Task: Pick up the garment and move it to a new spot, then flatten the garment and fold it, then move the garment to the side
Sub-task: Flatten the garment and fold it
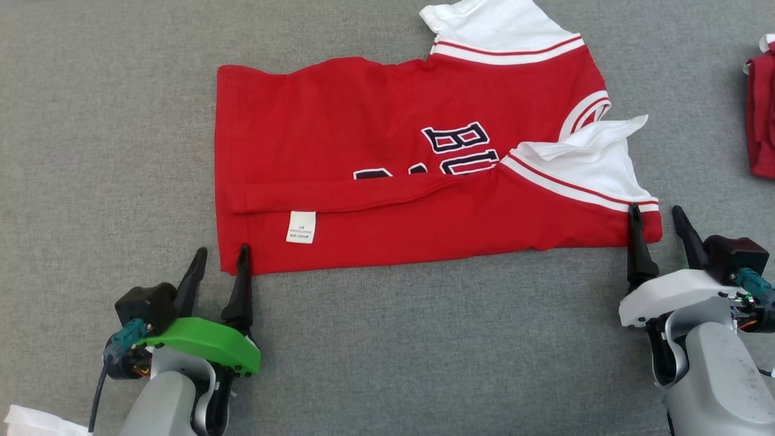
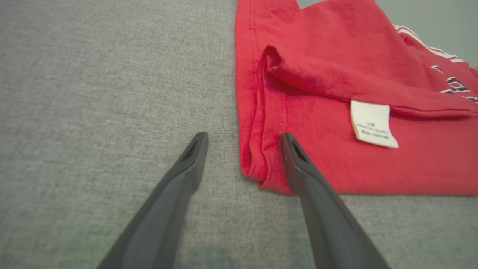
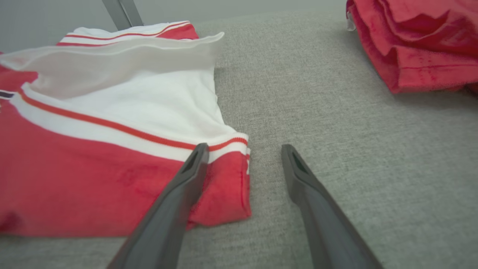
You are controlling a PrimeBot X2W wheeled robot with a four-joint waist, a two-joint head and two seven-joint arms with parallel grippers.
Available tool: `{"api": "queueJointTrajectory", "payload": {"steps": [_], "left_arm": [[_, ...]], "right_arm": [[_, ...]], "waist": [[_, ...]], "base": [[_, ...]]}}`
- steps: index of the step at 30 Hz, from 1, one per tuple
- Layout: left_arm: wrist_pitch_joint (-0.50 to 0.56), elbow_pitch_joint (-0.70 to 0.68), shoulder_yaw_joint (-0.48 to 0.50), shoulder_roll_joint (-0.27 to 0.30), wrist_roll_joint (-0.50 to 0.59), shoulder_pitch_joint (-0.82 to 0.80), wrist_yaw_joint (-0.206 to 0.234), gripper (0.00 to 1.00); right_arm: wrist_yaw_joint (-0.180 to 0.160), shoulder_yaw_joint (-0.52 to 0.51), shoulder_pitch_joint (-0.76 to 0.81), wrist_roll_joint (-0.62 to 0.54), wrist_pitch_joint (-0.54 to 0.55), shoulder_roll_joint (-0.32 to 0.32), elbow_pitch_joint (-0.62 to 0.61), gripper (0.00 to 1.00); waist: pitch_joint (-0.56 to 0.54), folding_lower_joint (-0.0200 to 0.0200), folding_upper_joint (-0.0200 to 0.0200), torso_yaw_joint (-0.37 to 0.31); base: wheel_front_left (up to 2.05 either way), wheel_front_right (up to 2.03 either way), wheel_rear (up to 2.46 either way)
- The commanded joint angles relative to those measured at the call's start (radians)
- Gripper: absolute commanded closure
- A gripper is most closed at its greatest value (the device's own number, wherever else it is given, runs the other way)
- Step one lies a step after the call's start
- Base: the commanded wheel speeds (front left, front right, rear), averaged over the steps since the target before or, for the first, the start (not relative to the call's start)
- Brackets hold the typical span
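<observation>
1. The left gripper [image 1: 221,253], at the lower left of the head view, is spread wide. One finger sits over the garment's [image 1: 363,133] lower left corner and the other over the grey surface [image 1: 91,121].
2. The right gripper [image 1: 656,212], at the lower right, is also spread wide and straddles the garment's lower right corner.
3. The garment, red with white sleeves, lies across the centre, its near edge folded up, with a white label [image 1: 301,227] showing.
4. Another red cloth [image 1: 760,115] lies apart at the right edge.
</observation>
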Motion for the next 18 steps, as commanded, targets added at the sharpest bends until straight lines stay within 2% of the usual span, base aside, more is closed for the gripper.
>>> {"api": "queueJointTrajectory", "payload": {"steps": [1,4,5,6,7,9,10,12,15,18], "left_arm": [[0.015,0.030,-0.028,0.000,-0.014,0.002,0.002,0.00],[0.020,0.065,-0.081,0.001,-0.055,-0.001,0.001,0.00],[0.020,0.068,-0.092,0.002,-0.067,-0.006,0.001,0.00],[0.021,0.076,-0.117,0.005,-0.078,-0.009,0.000,0.00],[0.023,0.083,-0.137,0.005,-0.088,-0.010,-0.002,0.14],[0.026,0.102,-0.185,0.009,-0.113,-0.014,-0.004,0.85],[0.027,0.107,-0.208,0.009,-0.131,-0.016,-0.004,1.00],[0.027,0.105,-0.232,0.015,-0.147,-0.021,-0.004,1.00],[0.020,0.086,-0.208,0.033,-0.165,-0.021,-0.002,1.00],[0.013,0.064,-0.177,0.027,-0.158,-0.001,-0.001,1.00]], "right_arm": [[-0.002,0.001,-0.008,0.004,0.002,-0.005,0.023,0.00],[-0.002,0.009,-0.011,0.010,0.003,-0.003,0.055,0.00],[-0.002,0.015,-0.013,0.015,0.006,-0.003,0.065,0.03],[-0.002,0.028,-0.014,0.019,0.008,-0.001,0.083,0.68],[-0.002,0.042,-0.013,0.025,0.009,-0.001,0.098,1.00],[-0.002,0.064,-0.012,0.037,0.009,0.004,0.121,1.00],[-0.002,0.066,-0.011,0.041,0.010,0.002,0.126,1.00],[-0.002,0.059,-0.007,0.052,0.010,-0.002,0.123,1.00],[-0.002,0.043,0.005,0.061,0.007,-0.002,0.100,1.00],[-0.002,0.019,0.018,0.069,0.004,-0.006,0.081,1.00]], "waist": [[0.009,0.0000,0.0000,-0.004],[0.016,0.0000,0.0000,-0.003],[0.018,0.0000,0.0000,-0.003],[0.019,0.0000,0.0000,-0.003],[0.020,0.0000,0.0000,-0.003],[0.019,0.0000,0.0000,-0.003],[0.016,0.0000,0.0000,-0.003],[0.004,0.0000,0.0000,-0.002],[-0.023,0.0000,0.0000,-0.002],[-0.071,0.0000,0.0000,-0.002]], "base": [[0.00,0.00,0.00],[0.00,0.00,0.00],[0.00,0.00,0.00],[0.00,0.00,0.00],[0.00,0.00,0.00],[0.00,0.00,0.00],[0.00,0.00,0.00],[0.00,0.00,0.00],[0.00,0.00,0.00],[0.00,0.00,0.00]]}}
